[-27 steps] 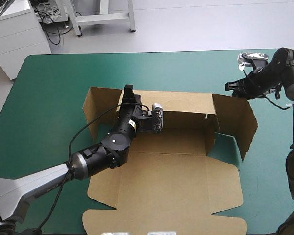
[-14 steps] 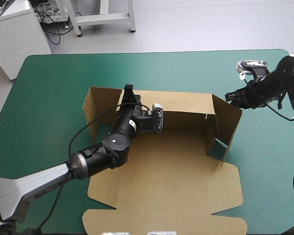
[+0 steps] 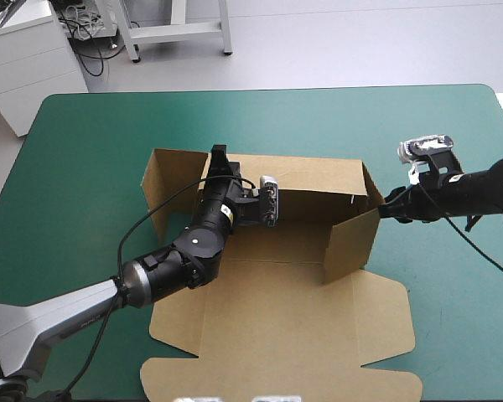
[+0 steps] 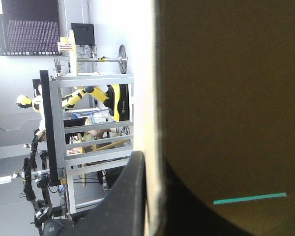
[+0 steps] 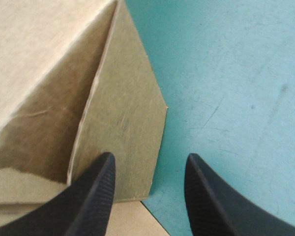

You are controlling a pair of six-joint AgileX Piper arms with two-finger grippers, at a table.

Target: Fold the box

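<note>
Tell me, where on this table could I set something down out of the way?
Bare teal-green cover lies between the box and the far edge, and along the left edge. Crowded: the middle, where the left end effector and right end effector are at the box.

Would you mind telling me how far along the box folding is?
Done: the back wall stands up, clamped by the left gripper. In hand: the open right gripper meets the right flap, angled inward. Left: the left flap splays outward and the front panel lies flat.
</note>
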